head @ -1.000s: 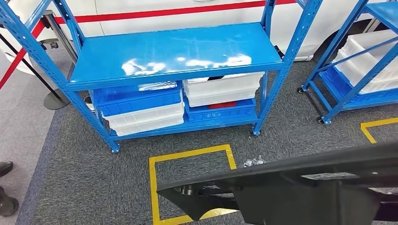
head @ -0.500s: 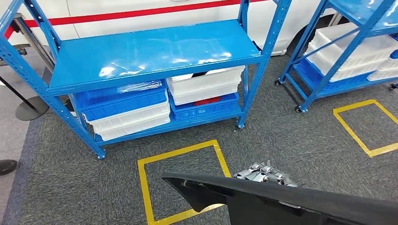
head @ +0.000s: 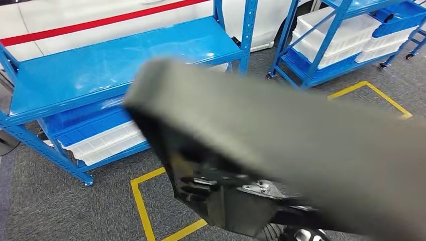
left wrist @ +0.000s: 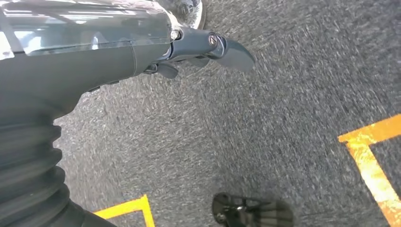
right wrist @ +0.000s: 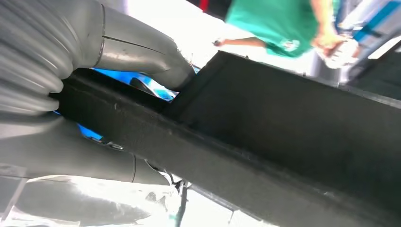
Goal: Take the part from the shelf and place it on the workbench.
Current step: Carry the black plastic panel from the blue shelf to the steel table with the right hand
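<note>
No legible text, label, brand, number or sign appears in any view. The green shirt (right wrist: 279, 23) of the person in the right wrist view carries a small pale mark near its hem, too blurred to read. The yellow floor marking (head: 145, 206) in the head view is a plain taped outline without characters. The red stripe (head: 95, 22) on the white surface behind the shelf bears no lettering.

Part (head: 301, 145) dark grey-black; shelf (head: 100, 65) bright blue; bins (head: 108, 143) white and blue; floor carpet (head: 45, 201) speckled grey, yellow tape lines (head: 140, 201).
</note>
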